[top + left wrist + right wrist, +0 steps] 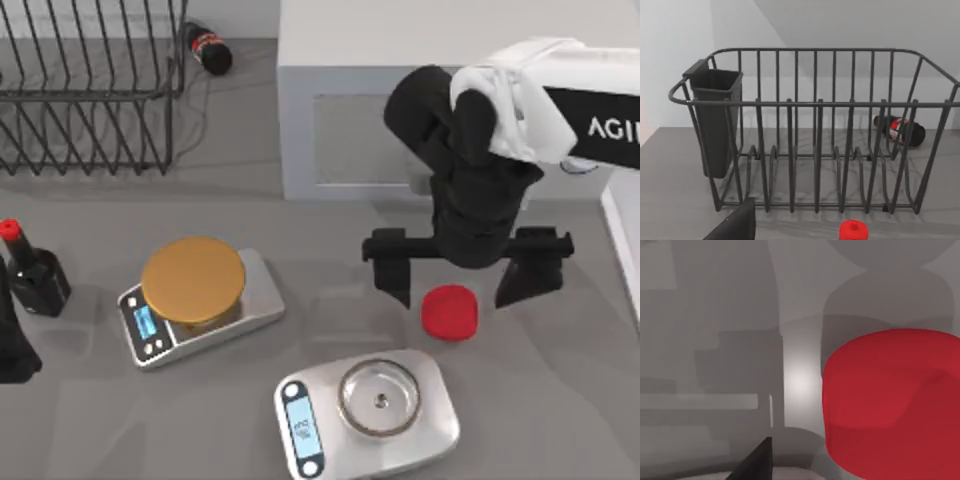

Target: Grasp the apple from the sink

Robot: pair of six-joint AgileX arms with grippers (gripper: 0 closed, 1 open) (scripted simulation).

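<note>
Red apple: a small smooth bright-red rounded lump [449, 312] is lying on the grey tabletop [560, 400], between the two black fingers of the right gripper; in the right wrist view the apple [890, 400] is looming large beside one dark fingertip [757, 462]
Right gripper: the black two-finger gripper [455, 285] of the white AgileX arm is hanging directly over the apple; its jaws are standing wide apart, one finger on each side of the lump, not touching it
Silver scale: a silver kitchen scale with a clear round dish [370, 408] is sitting near the front edge, just in front of the apple
Gold scale: a second silver scale carrying a gold disc [193, 281] is sitting to the left of the apple, well apart from it
Left gripper: the left arm's dark gripper [15, 345] is parking at the left edge; whether its fingers are apart, cannot tell
Dark bottle: a small dark bottle with a red cap [30, 270] is standing just beside the left gripper
Sink: a pale grey box-shaped basin [300, 120] is standing behind the right gripper
Wire rack: a dark wire dish rack [90, 90] is sitting at the back left; a dark cola bottle [207, 47] is lying just beside it
</note>
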